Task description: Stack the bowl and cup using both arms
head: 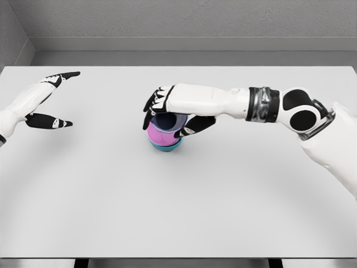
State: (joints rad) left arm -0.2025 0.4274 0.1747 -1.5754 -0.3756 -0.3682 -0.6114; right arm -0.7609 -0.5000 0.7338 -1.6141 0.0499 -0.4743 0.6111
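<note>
Pink cup (159,134) sits nested in the teal bowl (165,146) at table (178,212) centre, slightly left of the middle. Right hand (170,111) is over the pair, fingers and thumb curled around a lavender-blue cup, so the grip is not released. Judged status: stack still being formed; remaining steps are setting the lavender-blue cup into the pink one, letting go and withdrawing. Left hand (47,103) hovers well apart at the far left, fingers spread, holding nothing. No objects visible besides these three; nothing obstructs a retreat.
</note>
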